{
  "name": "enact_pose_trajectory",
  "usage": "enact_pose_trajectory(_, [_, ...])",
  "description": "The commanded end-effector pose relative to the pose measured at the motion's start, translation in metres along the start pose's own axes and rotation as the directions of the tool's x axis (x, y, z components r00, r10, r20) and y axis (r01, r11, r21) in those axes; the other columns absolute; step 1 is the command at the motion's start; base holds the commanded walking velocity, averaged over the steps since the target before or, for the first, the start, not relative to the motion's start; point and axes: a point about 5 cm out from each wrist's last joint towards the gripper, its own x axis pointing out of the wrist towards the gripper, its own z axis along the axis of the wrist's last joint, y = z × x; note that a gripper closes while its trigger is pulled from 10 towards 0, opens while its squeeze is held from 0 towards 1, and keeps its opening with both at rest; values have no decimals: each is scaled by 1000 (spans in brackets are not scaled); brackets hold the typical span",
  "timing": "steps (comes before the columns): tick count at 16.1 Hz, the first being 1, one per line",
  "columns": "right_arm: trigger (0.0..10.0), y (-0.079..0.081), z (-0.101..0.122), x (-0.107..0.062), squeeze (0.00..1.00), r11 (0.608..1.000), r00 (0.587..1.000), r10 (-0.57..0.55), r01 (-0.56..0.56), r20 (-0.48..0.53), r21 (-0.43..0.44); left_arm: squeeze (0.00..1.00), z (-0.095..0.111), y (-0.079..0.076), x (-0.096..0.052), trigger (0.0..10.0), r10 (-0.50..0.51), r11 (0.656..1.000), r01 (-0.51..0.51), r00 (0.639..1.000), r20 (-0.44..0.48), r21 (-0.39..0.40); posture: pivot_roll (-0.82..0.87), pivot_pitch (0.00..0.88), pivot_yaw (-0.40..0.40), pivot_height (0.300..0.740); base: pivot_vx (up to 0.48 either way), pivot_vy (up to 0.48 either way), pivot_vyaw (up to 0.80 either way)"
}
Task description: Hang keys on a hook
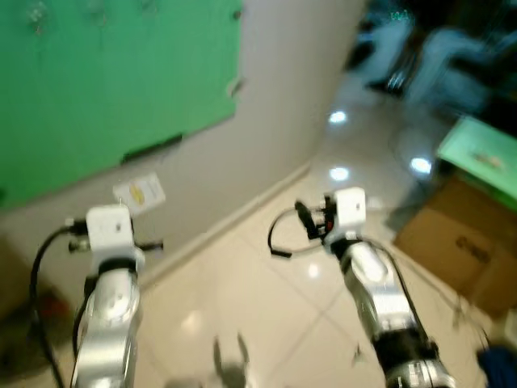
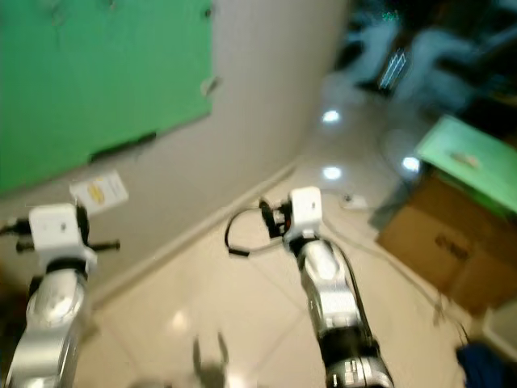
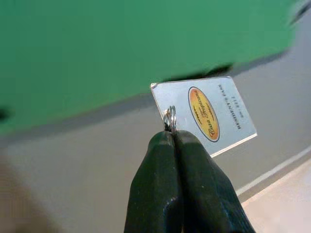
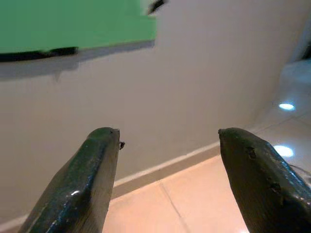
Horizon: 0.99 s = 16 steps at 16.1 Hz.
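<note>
Blurred green board (image 1: 97, 81) behind; left hand (image 3: 171, 138) pinches the key ring (image 3: 169, 118), keys hidden; right hand (image 4: 167, 141) spread.

Your left gripper (image 3: 172, 141) holds the key ring (image 3: 169, 118) and tag (image 3: 204, 114) before the wall board (image 1: 105, 81); boxes (image 1: 460, 242) right, beyond the right gripper (image 4: 165, 141).

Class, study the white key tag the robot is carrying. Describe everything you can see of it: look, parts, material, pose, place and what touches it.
The key tag is a flat, pale rectangular card, plastic by its look, printed with an orange and yellow oval logo and small dark lettering too blurred to read. A small silver split ring passes through the middle of one edge. The left gripper is shut on that ring, so the tag stands tilted above the fingertips, held up before the grey wall just below the green board. Nothing else touches it.
</note>
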Motion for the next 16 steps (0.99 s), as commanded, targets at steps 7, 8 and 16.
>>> enact_pose_trajectory(7, [10000, 9, 0, 3, 341, 994, 994, 112, -112, -10, 8, 0, 16, -13, 13, 10000, -36, 999, 38, 998, 48, -37, 74, 37, -132, 740, 0, 0, 0])
enact_pose_trajectory(8, [10000, 14, 1, 4, 349, 989, 989, 146, -146, -11, 12, 0, 21, -15, 16, 10000, -52, 998, 55, 996, 66, -42, 76, 35, -133, 740, 0, 0, 0])
enact_pose_trajectory(16, [10000, 6, -2, 4, 235, 996, 996, 86, -86, -21, 5, 0, 13, -10, 15, 10000, -15, 999, 16, 1000, 22, -46, 81, 18, -114, 740, 170, 0, 216])
